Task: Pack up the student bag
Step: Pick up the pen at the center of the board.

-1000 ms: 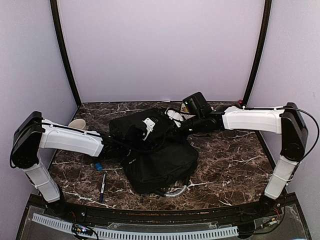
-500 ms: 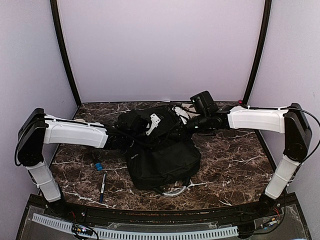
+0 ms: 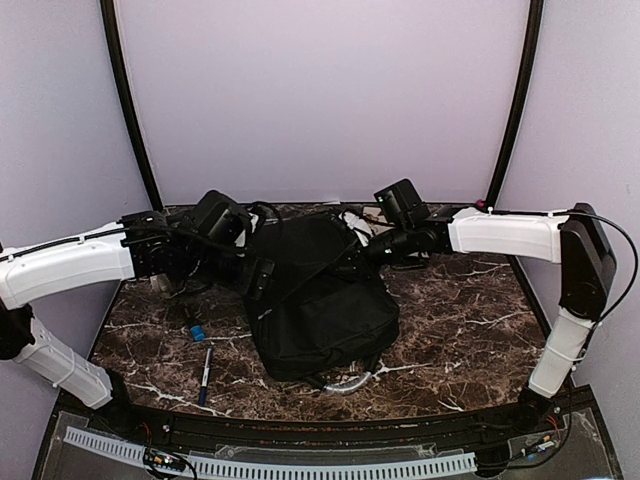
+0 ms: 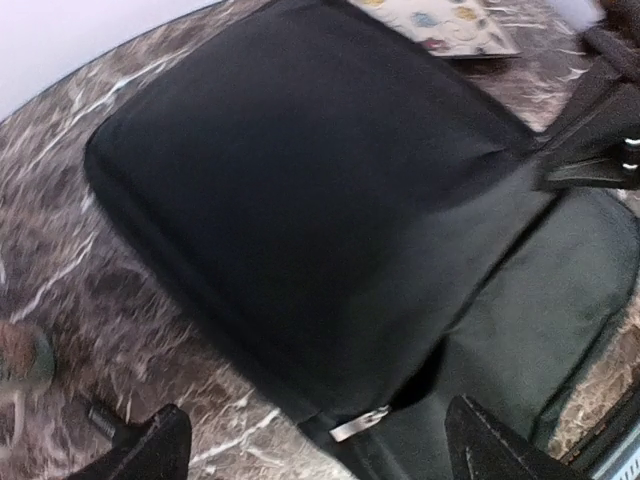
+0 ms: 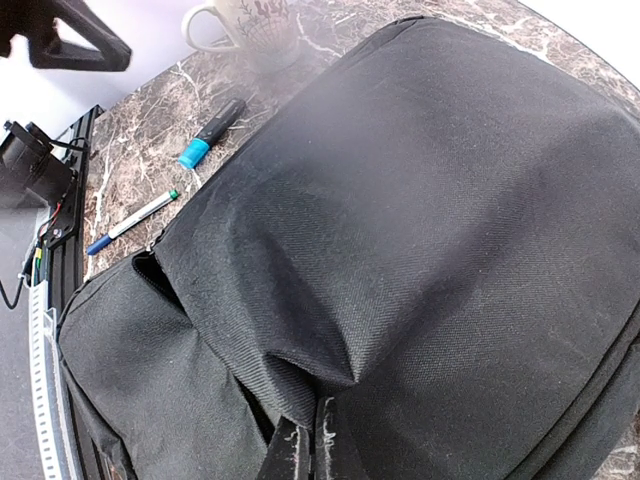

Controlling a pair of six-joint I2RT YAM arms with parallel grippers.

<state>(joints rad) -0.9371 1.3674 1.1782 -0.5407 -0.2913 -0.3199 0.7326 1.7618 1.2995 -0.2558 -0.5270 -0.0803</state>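
The student bag (image 3: 325, 310) is a large black fabric bag lying in the middle of the table. Its upper flap (image 3: 305, 250) is lifted. My right gripper (image 3: 352, 258) is shut on a fold of that flap, which shows pinched between its tips in the right wrist view (image 5: 305, 445). My left gripper (image 3: 257, 275) is open and empty, just left of the bag's upper left edge. In the left wrist view (image 4: 320, 450) its fingers spread wide above the bag (image 4: 300, 180), over a silver zipper pull (image 4: 360, 423).
A black marker with a blue cap (image 3: 198, 331) and a pen (image 3: 205, 372) lie left of the bag. A mug (image 5: 240, 20) stands further left. A printed white booklet (image 4: 440, 20) lies behind the bag. A white cable loop (image 3: 345, 382) sticks out at the bag's near edge.
My left arm has pulled back to the left, away from the bag's opening, and risen. My right gripper still holds the flap, which has settled a little lower.
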